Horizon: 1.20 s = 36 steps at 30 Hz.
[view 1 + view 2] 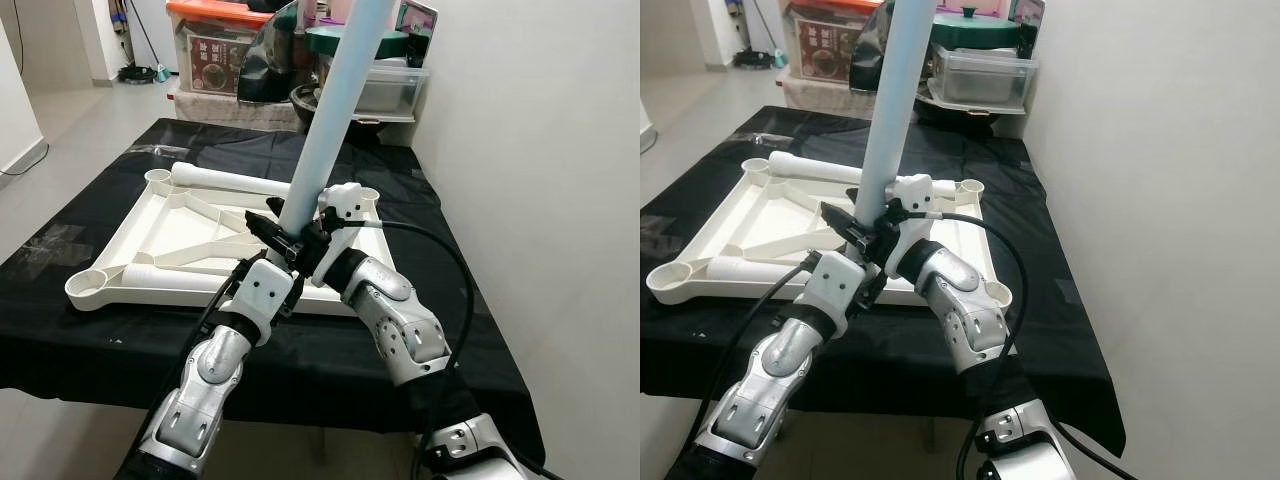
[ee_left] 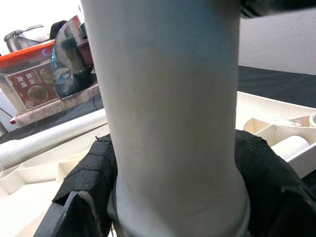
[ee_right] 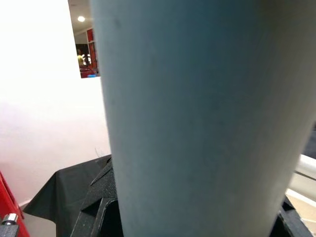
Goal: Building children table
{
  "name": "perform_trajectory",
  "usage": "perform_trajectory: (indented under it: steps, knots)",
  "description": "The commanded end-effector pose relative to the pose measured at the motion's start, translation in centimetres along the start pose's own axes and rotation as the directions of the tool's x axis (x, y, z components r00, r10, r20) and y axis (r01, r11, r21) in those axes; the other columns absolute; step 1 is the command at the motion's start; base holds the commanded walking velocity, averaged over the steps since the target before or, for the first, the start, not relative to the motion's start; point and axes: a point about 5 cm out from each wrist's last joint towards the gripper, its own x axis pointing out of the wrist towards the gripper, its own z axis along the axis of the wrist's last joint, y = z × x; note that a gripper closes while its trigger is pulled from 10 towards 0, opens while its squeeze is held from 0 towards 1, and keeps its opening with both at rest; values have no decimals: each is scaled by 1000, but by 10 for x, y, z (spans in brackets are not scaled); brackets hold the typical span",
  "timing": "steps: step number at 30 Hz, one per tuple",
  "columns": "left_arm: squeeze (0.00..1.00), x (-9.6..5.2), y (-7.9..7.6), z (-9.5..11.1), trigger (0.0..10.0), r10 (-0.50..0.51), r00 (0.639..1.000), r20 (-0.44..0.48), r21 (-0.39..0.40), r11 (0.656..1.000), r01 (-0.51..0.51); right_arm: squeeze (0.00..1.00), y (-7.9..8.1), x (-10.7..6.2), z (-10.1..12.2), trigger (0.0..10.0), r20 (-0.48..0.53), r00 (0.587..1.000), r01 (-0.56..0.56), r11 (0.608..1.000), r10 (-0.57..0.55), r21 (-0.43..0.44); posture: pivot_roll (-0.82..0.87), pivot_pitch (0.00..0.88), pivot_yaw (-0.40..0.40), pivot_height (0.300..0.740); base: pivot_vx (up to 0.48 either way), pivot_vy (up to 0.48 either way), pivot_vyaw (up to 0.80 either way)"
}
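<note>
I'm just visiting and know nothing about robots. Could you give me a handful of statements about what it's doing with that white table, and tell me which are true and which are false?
1. Both grippers hold one pale table leg. True: the left gripper and right gripper close on its lower end.
2. The held leg lies flat on the cloth. False: it stands tilted, rising up and back toward the robot.
3. The white tabletop lies underside up on a black cloth. True.
4. The cloth is red. False: it is black.
5. Another white leg lies along the tabletop's far edge. True.
</note>
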Motion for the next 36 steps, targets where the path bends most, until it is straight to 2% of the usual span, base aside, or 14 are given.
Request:
perform_trajectory:
  steps: [1, 2, 3, 4, 5, 8, 9, 21, 22, 23, 32, 36]
  knots:
    - [0, -1, -2, -8, 0, 1, 999, -34, 28, 1000, 0, 0, -5, 1, 7, 10000, 26, 999, 28, 1000, -28, 14, 162, 0, -97, 740, 0, 0, 0]
    - [0, -1, -2, -8, 0, 1, 999, -34, 28, 1000, 0, 0, -5, 1, 7, 10000, 26, 999, 28, 1000, -28, 14, 162, 0, -97, 740, 0, 0, 0]
    - [0, -1, -2, -8, 10000, -8, 999, -36, 40, 999, 9, 0, -6, 1, 8, 10000, 28, 999, 37, 999, -37, 19, 161, 0, -97, 740, 0, 0, 0]
    - [0, -1, -2, -8, 10000, -8, 999, -36, 40, 999, 9, 0, -6, 1, 8, 10000, 28, 999, 37, 999, -37, 19, 161, 0, -97, 740, 0, 0, 0]
    - [0, -1, -2, -8, 10000, -13, 999, -37, 43, 999, 15, 1000, -8, 1, 9, 10000, 32, 999, 43, 999, -43, 19, 161, 0, -97, 740, 0, 0, 0]
    - [0, 0, -3, -8, 10000, -18, 999, -36, 51, 998, 20, 961, -8, 2, 10, 10000, 32, 998, 45, 999, -46, 21, 161, 0, -97, 740, 0, 0, 0]
    - [0, 0, -3, -7, 10000, -22, 999, -34, 56, 998, 23, 0, -8, 2, 10, 10000, 32, 998, 46, 999, -47, 21, 161, 0, -97, 740, 0, 0, 0]
    - [0, 0, -6, -8, 10000, -49, 999, -24, 94, 994, 51, 0, -9, 4, 13, 10000, 43, 997, 58, 997, -60, 58, 159, 0, -96, 740, 0, 0, 0]
    - [0, -1, -7, -8, 10000, -52, 998, -23, 96, 994, 54, 0, -8, 4, 13, 2157, 47, 997, 53, 997, -56, 60, 159, 0, -96, 740, 0, 0, 0]
    - [0, -1, -8, -8, 10000, -57, 998, -21, 99, 993, 59, 0, -6, 5, 13, 0, 50, 998, 41, 997, -45, 65, 162, 0, -95, 740, 0, 0, 0]
    - [0, -1, -6, -9, 10000, -51, 998, -23, 93, 994, 53, 0, -1, 4, 11, 0, 49, 999, 11, 998, -14, 58, 163, 0, -94, 740, 0, 0, 0]
    - [0, -1, -5, -10, 10000, -45, 999, -28, 57, 997, 47, 0, 0, 4, 10, 0, 47, 999, 9, 998, -12, 61, 163, 0, -93, 740, 0, 0, 0]
